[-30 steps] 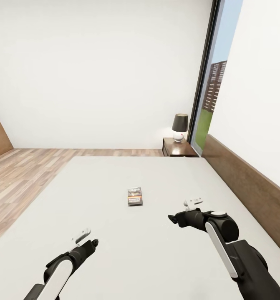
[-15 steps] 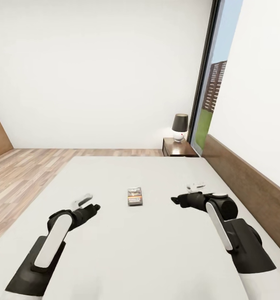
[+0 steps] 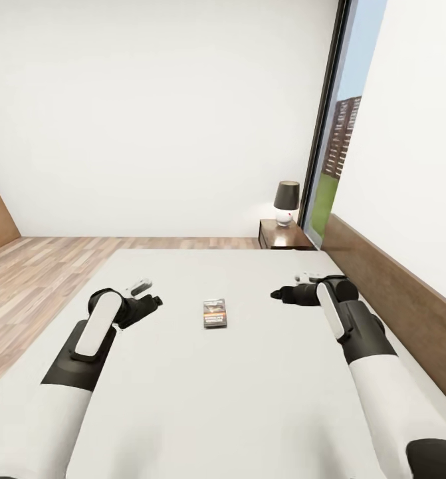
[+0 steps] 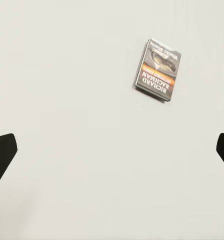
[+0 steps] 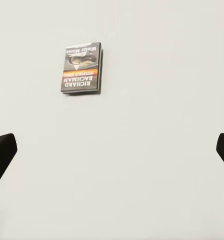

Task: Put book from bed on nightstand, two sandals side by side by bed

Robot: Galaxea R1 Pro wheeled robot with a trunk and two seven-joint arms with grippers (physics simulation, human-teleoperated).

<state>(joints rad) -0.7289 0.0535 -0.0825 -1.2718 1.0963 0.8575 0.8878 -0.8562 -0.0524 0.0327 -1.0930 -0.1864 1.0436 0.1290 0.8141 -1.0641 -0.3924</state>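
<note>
The book (image 3: 215, 313), a small dark paperback with orange-white lettering, lies flat in the middle of the light grey mattress of the bed (image 3: 203, 406). It also shows as the book (image 4: 159, 69) and the book (image 5: 81, 68) in the wrist views. My left gripper (image 3: 155, 302) hovers over the mattress left of the book, open, with dark fingertips (image 4: 1, 155) spread wide. My right gripper (image 3: 276, 293) hovers to the book's right, open as well, fingertips (image 5: 1, 152) far apart. A nightstand (image 3: 286, 236) stands beyond the bed's far right corner. The sandals are out of view.
A lamp (image 3: 286, 203) with a dark shade stands on the nightstand. The dark wooden headboard (image 3: 395, 293) runs along the bed's right side. Wood-plank floor (image 3: 43, 273) lies left of the bed. A tall dark-framed window (image 3: 342, 126) stands behind the nightstand.
Both arms have stretched forward over the mattress. The grippers now flank the book, left and right of it. The book has not moved.
</note>
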